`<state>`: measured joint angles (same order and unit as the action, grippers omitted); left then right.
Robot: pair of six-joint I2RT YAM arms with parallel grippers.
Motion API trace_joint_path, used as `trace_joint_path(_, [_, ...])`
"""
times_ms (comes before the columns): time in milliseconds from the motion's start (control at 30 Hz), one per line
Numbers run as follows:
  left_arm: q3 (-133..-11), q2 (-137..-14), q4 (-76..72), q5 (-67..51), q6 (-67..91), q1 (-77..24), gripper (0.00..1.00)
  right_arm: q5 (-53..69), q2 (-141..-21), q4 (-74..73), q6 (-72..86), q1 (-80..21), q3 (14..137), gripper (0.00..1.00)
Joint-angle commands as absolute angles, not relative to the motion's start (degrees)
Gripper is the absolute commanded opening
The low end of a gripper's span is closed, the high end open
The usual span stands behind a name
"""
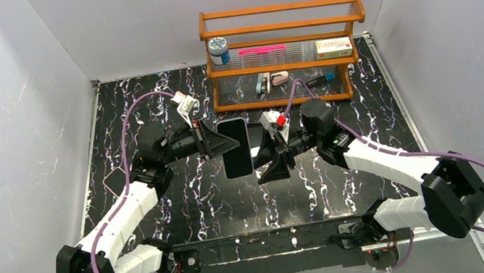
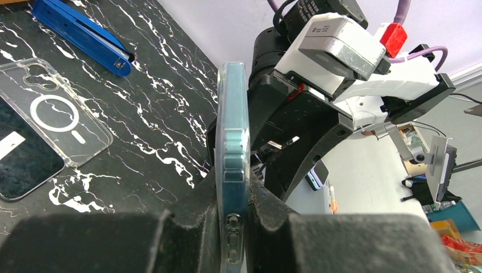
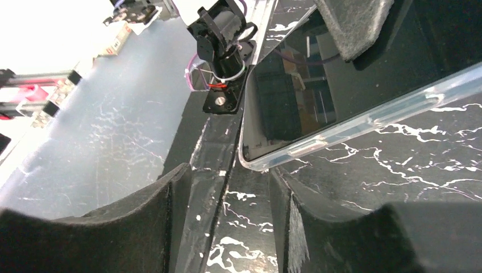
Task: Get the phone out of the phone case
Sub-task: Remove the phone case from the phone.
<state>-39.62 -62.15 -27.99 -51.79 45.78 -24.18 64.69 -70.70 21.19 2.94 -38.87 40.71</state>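
A black desk veined with white (image 1: 185, 211) sits between plain white walls. Over its middle, the left hand (image 1: 214, 141) is clamped on the long edge of a dark smartphone (image 1: 236, 153), which is seated fully inside its clear soft plastic case (image 3: 352, 128). The right hand (image 1: 266, 156) is partly open close to a corner of the case and grips nothing. No edge looks peeled, so the removal seems wholly ahead. A second clear case with a ring (image 2: 62, 122) and a blue stapler (image 2: 85, 35) lie nearby. Farthest back is a wooden rack (image 1: 280, 28). Nothing appears to obstruct.
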Motion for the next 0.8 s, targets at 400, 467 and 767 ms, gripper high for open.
trace_joint_path(400, [-41.4, -58.5, -29.5, -51.5, 44.6, -25.2, 0.00, 62.8, -75.0, 35.6, 15.3, -40.7, 41.4, 0.47])
trace_joint_path(467, [-41.4, -58.4, -29.6, -51.4, 45.1, -25.2, 0.00, 63.0, -75.0, 35.5, 14.8, -40.6, 41.4, 0.41])
trace_joint_path(767, [-42.1, -59.8, -29.7, -51.1, 49.7, -25.5, 0.00, 65.1, -74.8, 28.1, 4.9, -40.6, 43.5, 0.08])
